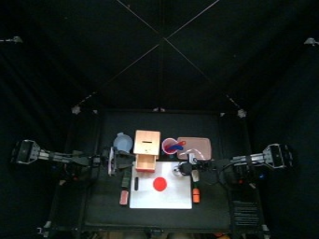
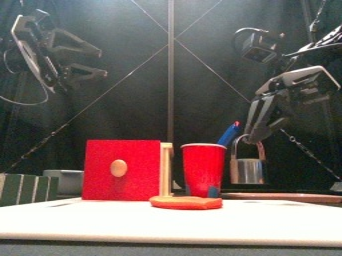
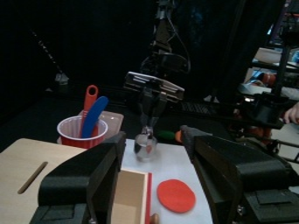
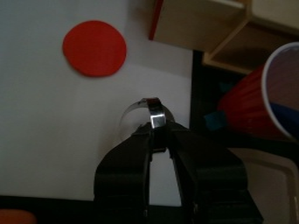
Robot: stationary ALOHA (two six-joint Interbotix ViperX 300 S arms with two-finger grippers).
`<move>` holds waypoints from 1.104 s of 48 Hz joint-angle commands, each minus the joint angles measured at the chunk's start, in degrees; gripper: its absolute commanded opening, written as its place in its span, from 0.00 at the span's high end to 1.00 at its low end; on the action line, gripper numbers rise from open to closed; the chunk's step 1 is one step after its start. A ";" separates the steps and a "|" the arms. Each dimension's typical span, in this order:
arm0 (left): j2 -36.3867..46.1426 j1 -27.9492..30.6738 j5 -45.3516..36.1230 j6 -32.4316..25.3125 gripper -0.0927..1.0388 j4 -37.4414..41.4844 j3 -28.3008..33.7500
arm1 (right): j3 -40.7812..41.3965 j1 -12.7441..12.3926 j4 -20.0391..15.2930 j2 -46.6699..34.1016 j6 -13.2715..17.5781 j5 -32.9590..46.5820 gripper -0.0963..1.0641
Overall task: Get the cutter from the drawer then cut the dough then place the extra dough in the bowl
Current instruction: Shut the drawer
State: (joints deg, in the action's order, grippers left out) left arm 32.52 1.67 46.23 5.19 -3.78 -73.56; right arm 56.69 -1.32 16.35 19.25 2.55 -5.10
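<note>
Currently, right gripper (image 4: 155, 122) clamps round metal cutter (image 3: 145, 145); flat red dough disc (image 1: 159, 185) lies near middle of white board (image 1: 182, 197) (left gripper (image 1: 121, 163): jaws apart).

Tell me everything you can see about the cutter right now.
The cutter is a round ring of shiny metal with a flat metal band handle arching over it. It hangs upright from the right gripper, which is shut on the handle. It sits over the white board, beside the red cup and apart from the dough. Whether its rim touches the board is unclear.
</note>
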 commanded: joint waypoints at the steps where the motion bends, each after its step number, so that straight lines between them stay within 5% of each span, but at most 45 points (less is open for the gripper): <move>1: -0.09 0.09 0.26 -0.09 0.13 -0.18 1.49 | -2.02 -0.18 -2.29 -1.67 0.00 0.53 0.45; 20: -0.79 0.26 0.26 -0.09 0.13 -0.18 1.41 | -4.31 0.26 -10.28 -5.01 0.09 0.53 0.45; 42: -0.79 0.53 0.26 -0.09 0.13 -0.35 1.58 | -4.13 1.41 -13.18 -5.89 0.09 0.09 0.25; 53: -1.41 2.37 0.26 -0.26 0.13 -0.18 2.81 | -6.15 1.49 -13.97 -5.71 0.00 -1.32 0.24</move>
State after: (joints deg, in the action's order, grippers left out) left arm 31.64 2.55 46.23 5.01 -4.04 -72.86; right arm 52.56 0.09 2.46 12.57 2.64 -6.42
